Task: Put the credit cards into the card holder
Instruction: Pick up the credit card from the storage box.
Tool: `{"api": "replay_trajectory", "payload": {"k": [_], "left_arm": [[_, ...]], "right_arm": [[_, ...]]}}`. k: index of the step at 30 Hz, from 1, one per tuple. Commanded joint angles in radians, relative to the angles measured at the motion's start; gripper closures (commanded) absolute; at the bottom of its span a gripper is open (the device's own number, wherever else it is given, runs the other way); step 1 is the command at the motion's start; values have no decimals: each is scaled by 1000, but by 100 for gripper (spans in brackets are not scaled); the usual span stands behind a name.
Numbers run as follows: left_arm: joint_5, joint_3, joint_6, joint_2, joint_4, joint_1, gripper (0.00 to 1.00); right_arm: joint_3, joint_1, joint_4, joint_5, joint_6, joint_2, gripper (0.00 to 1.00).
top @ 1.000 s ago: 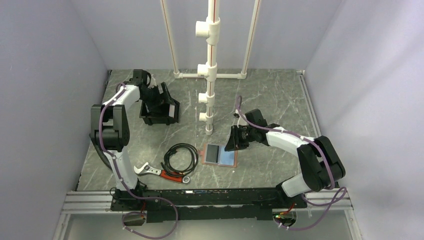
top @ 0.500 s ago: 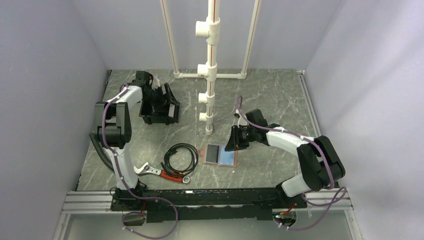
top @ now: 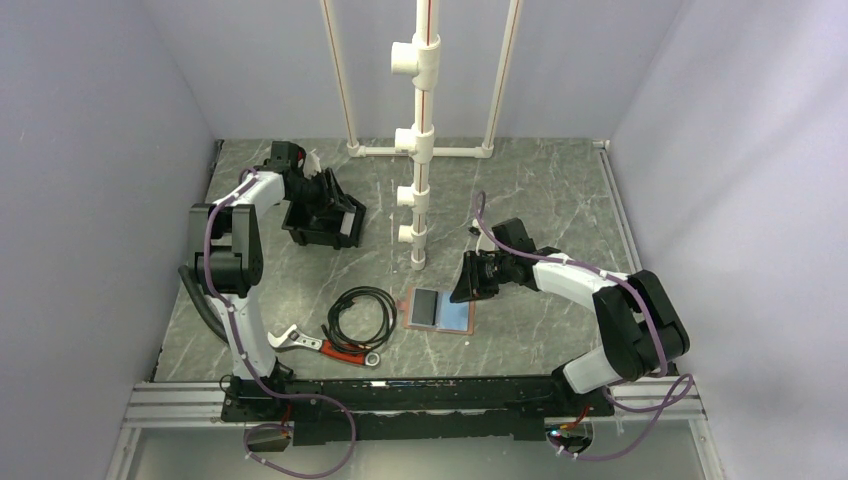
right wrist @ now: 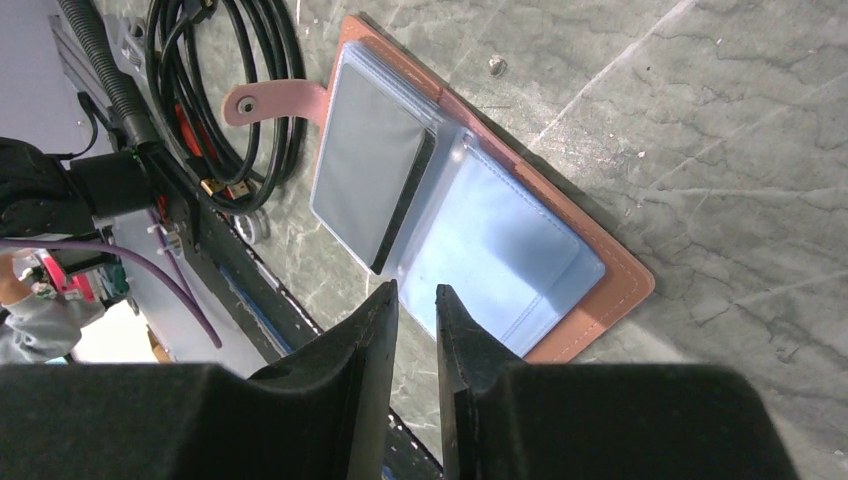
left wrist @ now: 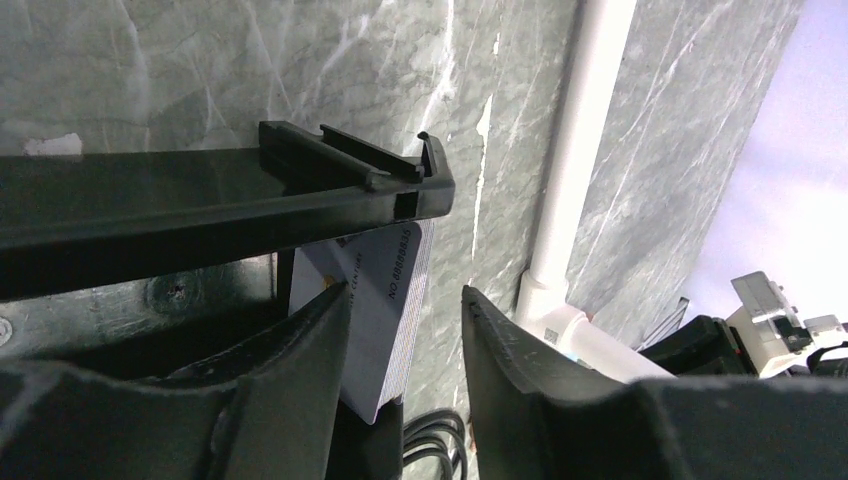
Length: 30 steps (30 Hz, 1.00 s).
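A stack of pale credit cards point(left wrist: 385, 300) stands on edge inside the black bin point(top: 322, 225) at the back left. My left gripper point(top: 325, 203) reaches into the bin. In the left wrist view the left gripper point(left wrist: 406, 291) is open around the stack: the cards lean on the left finger, and a gap separates them from the right finger. The card holder point(top: 440, 310) lies spread open on the table, with a brown rim point(right wrist: 600, 310), a dark grey half and a light blue half. My right gripper point(top: 466, 285) hovers at its right edge. The right gripper point(right wrist: 415, 288) holds nothing, its jaws a narrow slit apart.
A white pipe stand point(top: 420, 150) rises at the back centre. A black cable coil point(top: 362, 312) and a red-handled wrench point(top: 320, 343) lie left of the card holder. The bin's rim point(left wrist: 300, 195) crosses the left wrist view above the jaws.
The left gripper's jaws have narrowed around the cards, and it has pushed slightly rightwards, turning the bin a little. The right arm and the card holder have not moved.
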Motion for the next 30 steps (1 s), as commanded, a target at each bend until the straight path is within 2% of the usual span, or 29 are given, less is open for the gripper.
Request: {"api": "replay_trajectory", "payload": {"k": [1, 6, 16, 22, 30], "left_arm": [[2, 21, 18, -25, -4, -3, 53], [-23, 65, 50, 9, -70, -6, 69], [-78, 108, 96, -4, -139, -8, 80], [-253, 188, 144, -27, -261, -8, 95], [-555, 278, 177, -157, -373, -10, 100]], "right_arm": [[-6, -6, 38, -14, -15, 0, 77], [-7, -6, 43, -18, -14, 2, 77], [-7, -6, 46, -25, -15, 5, 78], [-5, -7, 42, -22, -15, 4, 78], [5, -7, 24, -6, -12, 9, 78]]}}
